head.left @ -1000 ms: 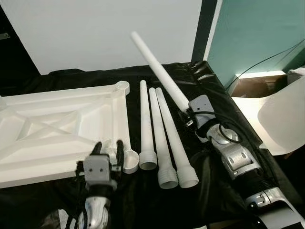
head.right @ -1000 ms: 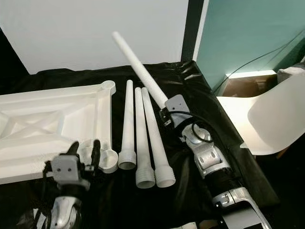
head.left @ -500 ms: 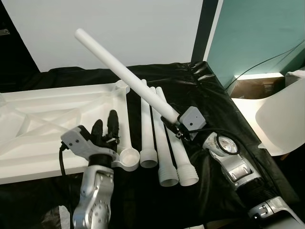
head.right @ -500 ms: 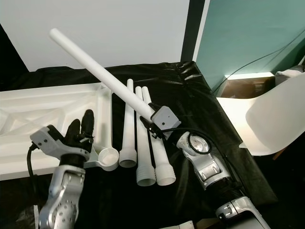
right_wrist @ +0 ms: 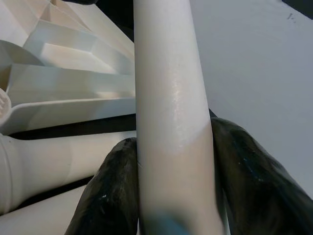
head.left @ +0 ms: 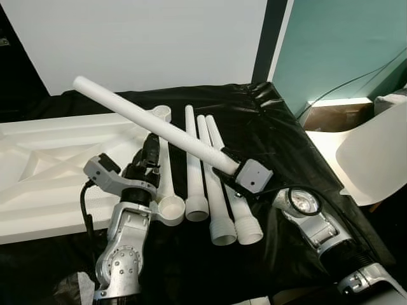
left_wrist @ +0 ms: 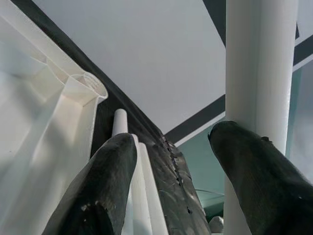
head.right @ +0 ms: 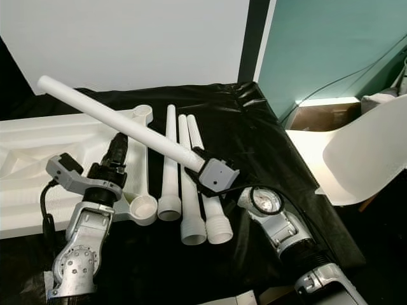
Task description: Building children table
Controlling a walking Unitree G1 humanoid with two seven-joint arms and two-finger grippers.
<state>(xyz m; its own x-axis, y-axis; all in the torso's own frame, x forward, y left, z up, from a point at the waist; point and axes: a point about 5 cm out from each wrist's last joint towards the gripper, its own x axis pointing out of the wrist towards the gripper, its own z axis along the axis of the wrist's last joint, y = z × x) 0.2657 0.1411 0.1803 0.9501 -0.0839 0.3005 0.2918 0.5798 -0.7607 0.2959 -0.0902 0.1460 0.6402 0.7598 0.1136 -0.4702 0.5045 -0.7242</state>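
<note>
While the right gripper (head.left: 224, 170) squeezes its jaws tight on one long white leg (head.left: 146, 119), that leg slants up in the air over the worktop (head.left: 280, 133). It is a smooth, round plastic tube, thin at the far end, and in the right wrist view it looks a bit shiny between the two black fingers (right_wrist: 110, 191).

Three more legs (head.left: 210, 178) lie flat side by side on the wrinkly black cloth (head.right: 254, 121) that covers the worktop. Each one is thin at the far end and has a fat ribbed ring at the near end.

On the robot's left lies the white table top (head.left: 51, 165), upside down. It is flat and hard, with raised ribs that cross, and round cup sockets (head.left: 170, 209) at its corners.

The left gripper (head.left: 150, 147) points up beside the near socket with its jaws open. The raised leg passes close by one finger (left_wrist: 259, 181); I cannot tell if they touch.

A white curved chair (head.right: 365, 155) stands off to the right.
</note>
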